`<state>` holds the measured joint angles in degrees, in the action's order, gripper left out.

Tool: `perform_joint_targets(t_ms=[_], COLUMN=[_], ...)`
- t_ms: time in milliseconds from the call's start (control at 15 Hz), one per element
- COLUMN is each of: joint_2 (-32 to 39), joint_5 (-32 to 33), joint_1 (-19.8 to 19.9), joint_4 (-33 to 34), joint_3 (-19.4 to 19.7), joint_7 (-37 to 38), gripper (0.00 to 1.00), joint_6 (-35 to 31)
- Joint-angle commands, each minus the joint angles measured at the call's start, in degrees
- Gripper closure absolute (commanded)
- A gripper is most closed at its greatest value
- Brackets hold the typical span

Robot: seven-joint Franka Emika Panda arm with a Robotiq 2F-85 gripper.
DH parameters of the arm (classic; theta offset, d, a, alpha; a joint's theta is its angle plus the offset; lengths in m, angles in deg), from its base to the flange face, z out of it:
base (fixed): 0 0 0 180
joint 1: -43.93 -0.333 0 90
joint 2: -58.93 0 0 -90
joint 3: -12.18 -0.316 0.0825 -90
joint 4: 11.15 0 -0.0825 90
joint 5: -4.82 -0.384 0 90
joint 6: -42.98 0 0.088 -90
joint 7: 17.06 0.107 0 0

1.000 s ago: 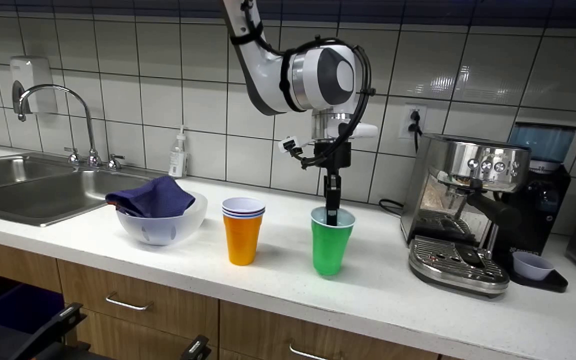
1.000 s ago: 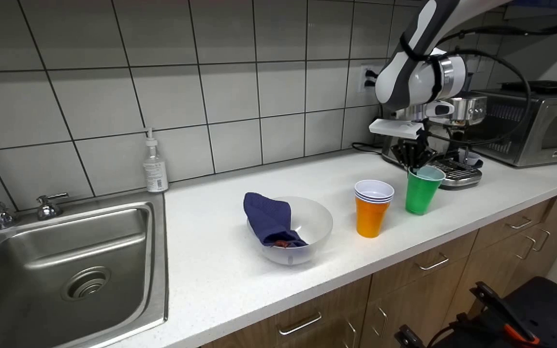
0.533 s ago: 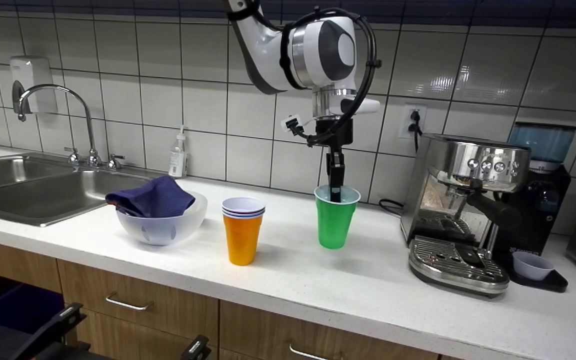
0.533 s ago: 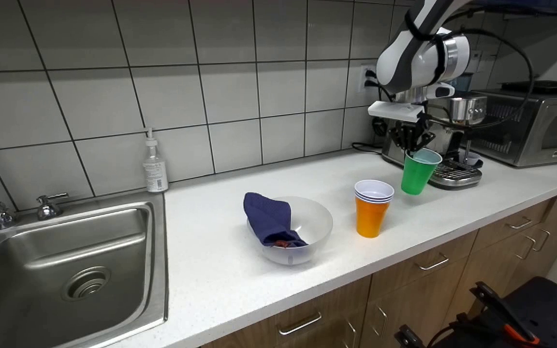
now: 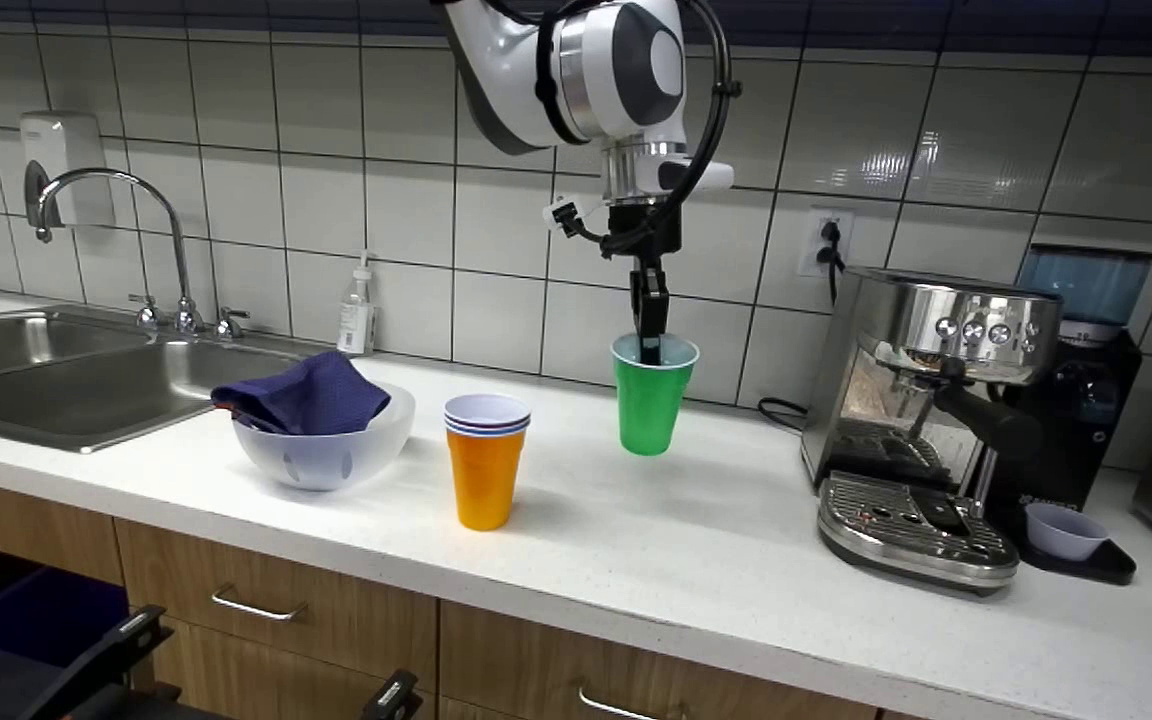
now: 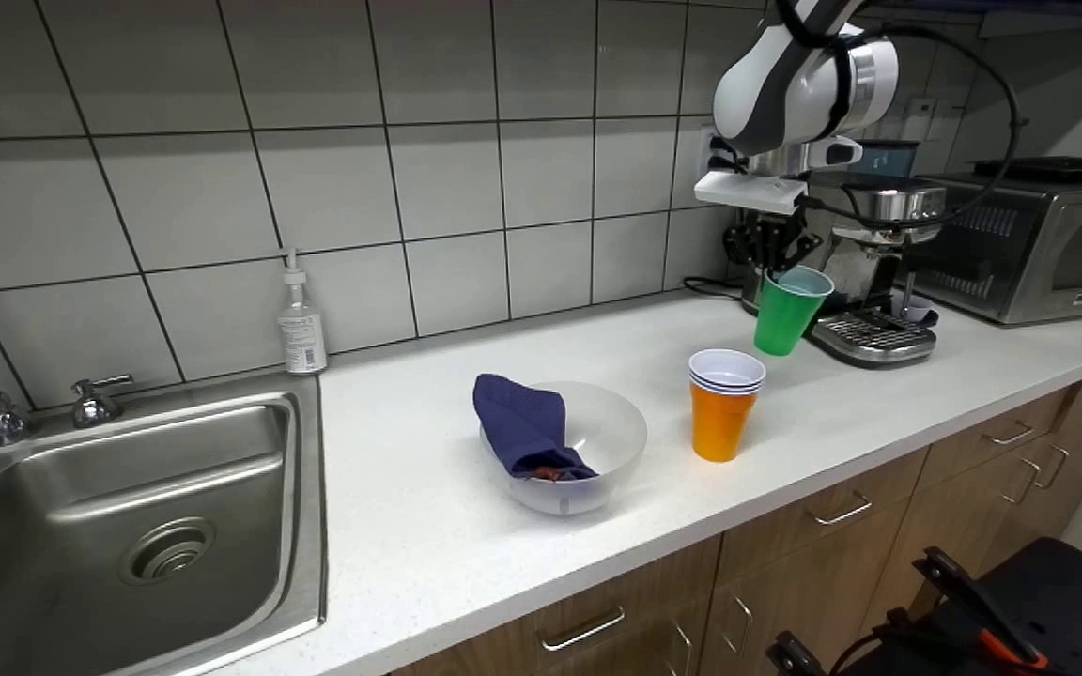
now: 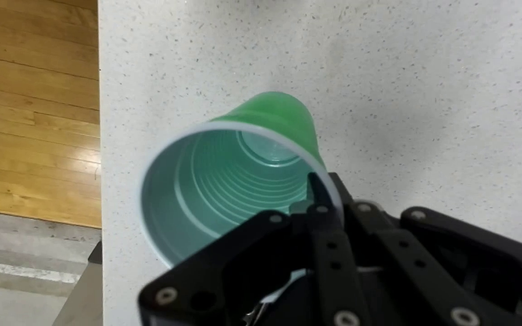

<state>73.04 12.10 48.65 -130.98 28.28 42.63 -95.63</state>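
Green cup (image 5: 648,408) is hanging above the white counter (image 5: 736,560), leaning a little, while my claw (image 7: 330,184) is pinching its wall at the rim, jaws drawn nearly together, one inside, one outside; the orange cup stack (image 6: 724,418) is standing nearby
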Motion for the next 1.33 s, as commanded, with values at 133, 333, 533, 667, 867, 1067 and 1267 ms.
perform_joint_targets(t_ms=[133, 333, 533, 667, 867, 1067, 1267], joint_2=[-2.7, -3.6, -5.1, -5.8, -7.2, -8.4, -9.6], joint_5=[1.1, 1.6, 2.0, 2.2, 2.6, 3.3, 3.8], joint_1=[-0.6, -1.1, -1.5, -1.7, -1.9, -2.0, -2.1], joint_4=[-0.3, -0.5, -0.7, -0.9, -1.3, -1.8, -2.4], joint_3=[-1.8, -2.2, -2.8, -3.2, -3.8, -4.4, -5.1], joint_7=[-1.3, -0.5, -0.2, -0.2, 0.0, 0.4, 0.4], gripper=[0.99, 0.99, 0.99, 0.99, 0.99, 0.99, 0.99], joint_6=[0.7, 0.9, 1.5, 1.8, 2.4, 2.9, 3.7])
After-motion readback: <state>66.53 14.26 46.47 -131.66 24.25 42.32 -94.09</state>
